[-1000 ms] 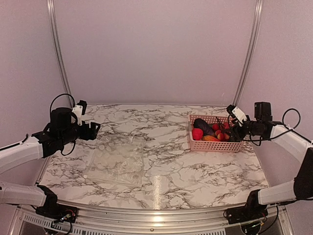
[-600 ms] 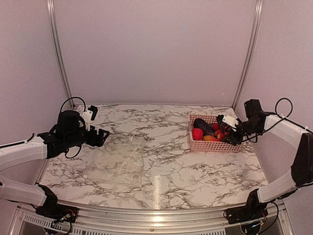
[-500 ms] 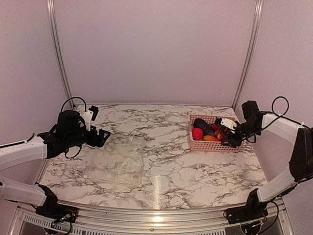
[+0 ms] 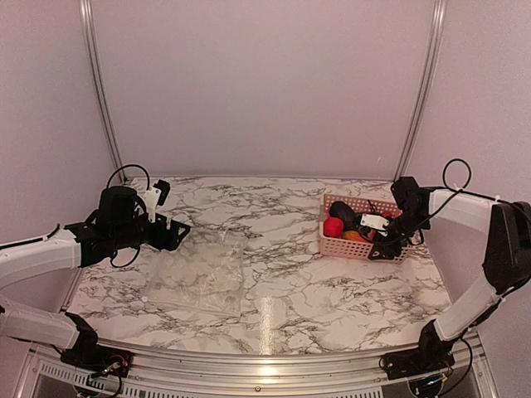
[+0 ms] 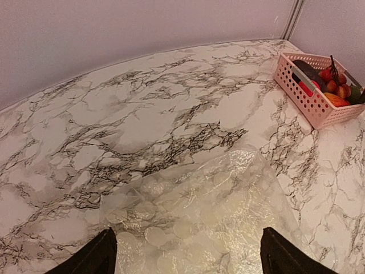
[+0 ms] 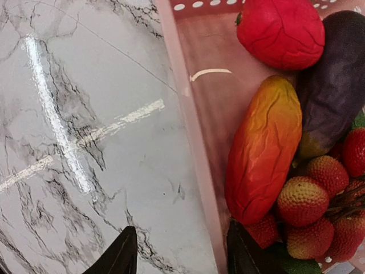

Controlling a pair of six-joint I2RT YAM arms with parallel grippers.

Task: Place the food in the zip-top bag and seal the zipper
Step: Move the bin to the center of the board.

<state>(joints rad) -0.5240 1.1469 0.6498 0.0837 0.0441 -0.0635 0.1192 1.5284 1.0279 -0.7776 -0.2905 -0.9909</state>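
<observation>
The clear dotted zip-top bag (image 4: pixel 199 274) lies flat on the marble at the left; in the left wrist view it (image 5: pixel 199 217) fills the lower middle. Its zipper strip is too faint to make out. My left gripper (image 4: pixel 177 232) is open and empty, hovering over the bag's far left corner. The food sits in the pink basket (image 4: pixel 358 246): a red round fruit (image 6: pixel 282 28), a purple eggplant (image 6: pixel 336 85), an orange oval fruit (image 6: pixel 265 148) and red berries (image 6: pixel 302 200). My right gripper (image 6: pixel 181 257) is open and straddles the basket's wall (image 6: pixel 194 142).
The pink basket also shows at the far right of the left wrist view (image 5: pixel 311 103). Marble tabletop lies between the bag and the basket. Grey walls and metal rails close in the back and sides.
My left gripper has moved right toward the bag's far corner. My right gripper has swung inward and down to the basket's front right edge.
</observation>
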